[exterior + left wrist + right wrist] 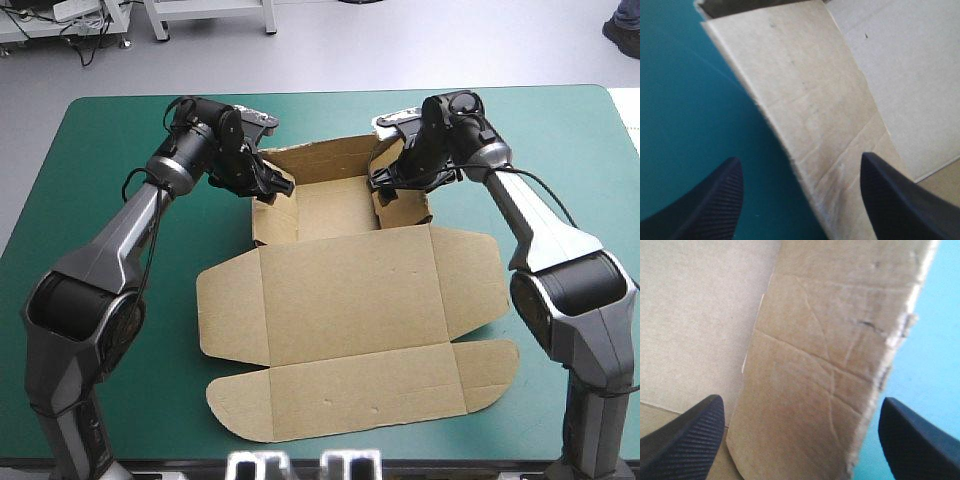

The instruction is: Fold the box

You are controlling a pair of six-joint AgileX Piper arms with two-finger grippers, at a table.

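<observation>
The brown box (350, 300) lies mid-table, its far part a shallow tray with raised walls, its wide lid panel and flaps flat toward the near edge. My left gripper (272, 186) hangs over the tray's left wall (810, 125), open, one finger on either side of the wall's top edge. My right gripper (388, 187) is open astride the right wall (830, 370), which leans and shows creases and a torn edge. Black fingertips (890, 195) (685, 435) stand wide apart in both wrist views.
Teal-green cover (100, 180) shows on both sides of the box and beyond the tray. The lid's rounded front flap (350, 395) reaches close to the table's near edge.
</observation>
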